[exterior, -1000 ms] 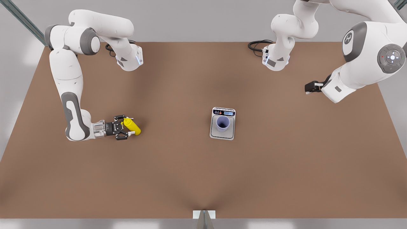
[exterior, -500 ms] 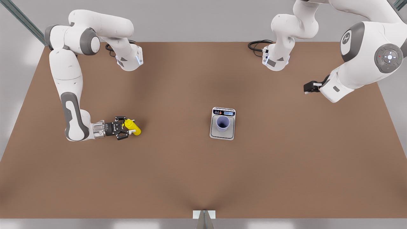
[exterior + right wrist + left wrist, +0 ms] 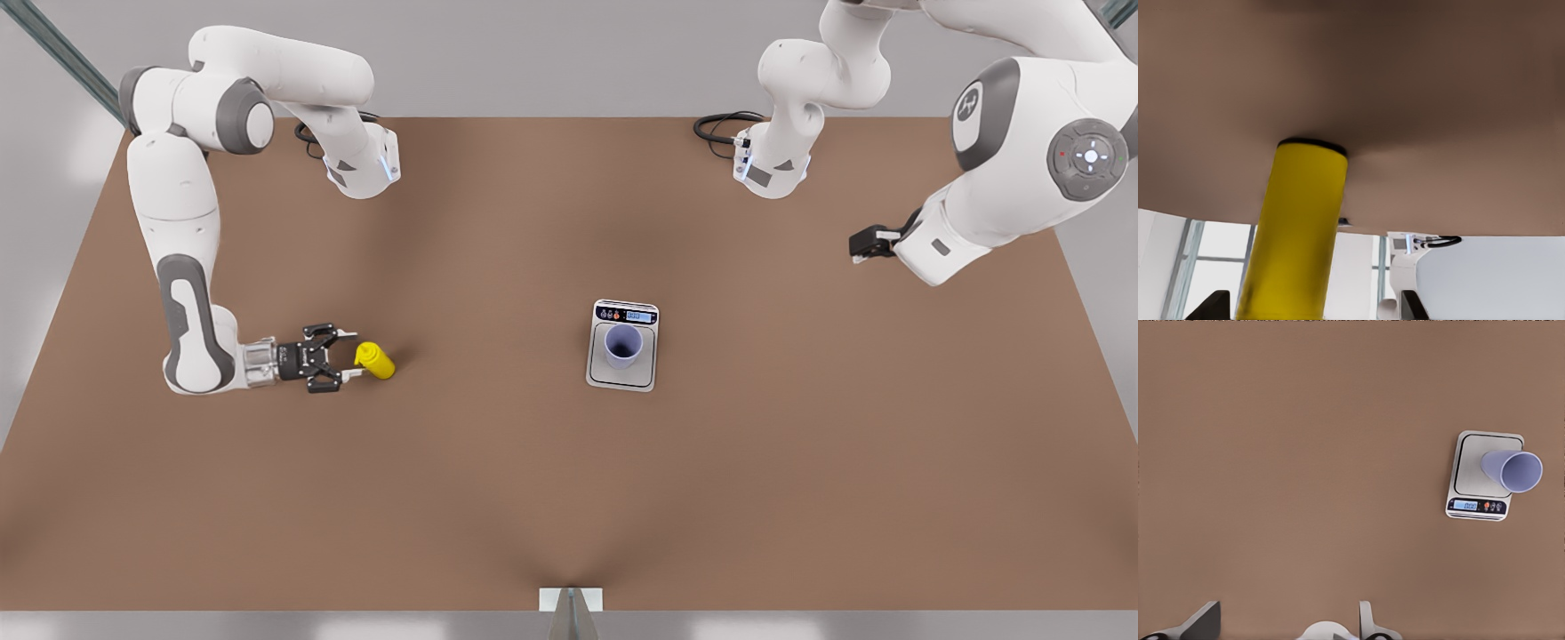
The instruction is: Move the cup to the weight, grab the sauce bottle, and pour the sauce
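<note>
The lavender cup point(image 3: 623, 346) stands upright on the silver weight point(image 3: 622, 378) at mid-table; from the left wrist view, both cup point(image 3: 1513, 470) and weight point(image 3: 1469, 477) lie far below. Toward the front view's left, the yellow sauce bottle point(image 3: 374, 360) stands on the table. My right gripper point(image 3: 345, 356) is open and level with it, fingertips just short of the bottle on either side. The right wrist view has the sauce bottle point(image 3: 1298, 227) close ahead of the spread fingertips point(image 3: 1411, 303). At the front view's right, my left gripper point(image 3: 867, 244) waits raised and open, its fingertips point(image 3: 1205, 621) spread wide.
The brown table point(image 3: 498, 498) stretches around the weight. Both arm bases point(image 3: 360, 164) stand at the far edge with black cables point(image 3: 720, 129) beside them. A small white bracket point(image 3: 570, 600) sits at the near edge's middle.
My right gripper opened and drew back toward the front view's left, letting go of the sauce bottle, which went from tilted to upright. The left arm barely shifted.
</note>
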`<move>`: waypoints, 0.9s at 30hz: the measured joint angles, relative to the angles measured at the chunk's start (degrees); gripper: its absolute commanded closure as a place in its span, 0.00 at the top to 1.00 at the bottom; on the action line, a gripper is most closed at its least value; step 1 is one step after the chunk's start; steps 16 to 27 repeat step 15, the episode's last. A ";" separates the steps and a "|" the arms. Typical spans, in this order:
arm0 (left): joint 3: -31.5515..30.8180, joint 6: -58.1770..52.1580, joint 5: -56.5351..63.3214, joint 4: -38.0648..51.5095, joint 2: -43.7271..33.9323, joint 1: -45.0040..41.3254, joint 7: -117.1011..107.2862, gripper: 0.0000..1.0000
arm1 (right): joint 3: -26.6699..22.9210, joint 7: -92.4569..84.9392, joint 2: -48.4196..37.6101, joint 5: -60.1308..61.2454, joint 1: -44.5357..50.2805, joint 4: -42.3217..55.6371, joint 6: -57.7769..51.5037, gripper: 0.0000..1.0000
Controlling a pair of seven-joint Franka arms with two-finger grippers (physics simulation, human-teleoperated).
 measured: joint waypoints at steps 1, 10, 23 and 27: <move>0.00 0.00 0.02 0.07 -0.02 0.00 0.00 1.00 | -0.18 -0.03 -0.05 -0.30 -0.26 0.35 0.25 1.00; -0.28 0.17 0.22 0.08 0.00 -0.06 0.00 1.00 | -1.72 -5.17 -15.34 -31.27 4.99 23.39 1.32 1.00; -0.35 0.17 0.25 0.08 0.00 0.05 0.00 1.00 | 13.02 -6.14 -32.02 -56.43 9.89 22.90 4.28 1.00; -0.35 0.17 0.25 0.08 0.00 0.05 0.00 1.00 | 13.02 -6.14 -32.02 -56.43 9.89 22.90 4.28 1.00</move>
